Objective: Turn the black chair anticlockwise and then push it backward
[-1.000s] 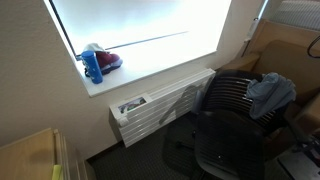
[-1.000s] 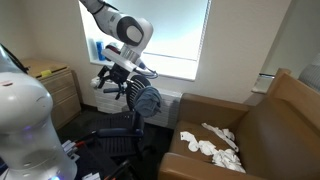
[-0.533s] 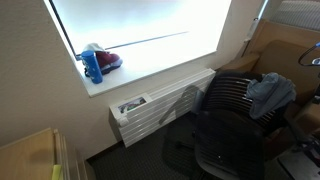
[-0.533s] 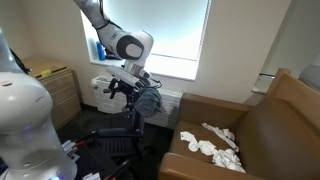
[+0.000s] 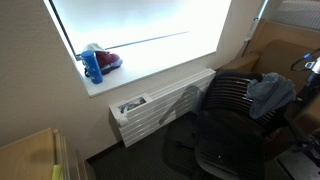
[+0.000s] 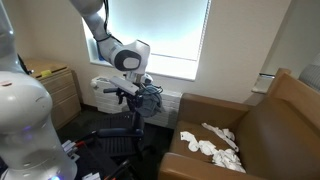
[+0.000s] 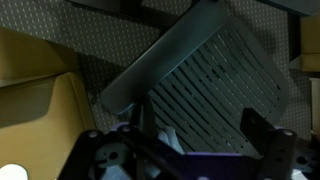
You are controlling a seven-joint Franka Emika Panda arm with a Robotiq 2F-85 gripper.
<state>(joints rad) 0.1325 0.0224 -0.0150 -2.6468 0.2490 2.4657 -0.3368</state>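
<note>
At backrest top of black chair [image 5: 225,115], we note hand [image 6: 128,92] beside grey-blue cloth [image 5: 268,93]; wrist view shows it spread wide, gripping nothing.

Both exterior views share the window [image 5: 140,35] [image 6: 165,35] and black chair [image 5: 232,105] [image 6: 135,122], from high up and from mid-room; wrist view looks closely downward.

Beside the back of the black chair [image 6: 125,142], my pincer [image 6: 130,93] is too small in an exterior view to show whether it touches. The wrist view's lower edge cuts off my spread fingers [image 7: 98,152]. The cloth [image 5: 270,95] hides part of the chair's back, the chair's base runs off the bottom edge, and my arm [image 5: 308,66] beside it is cropped.
</note>
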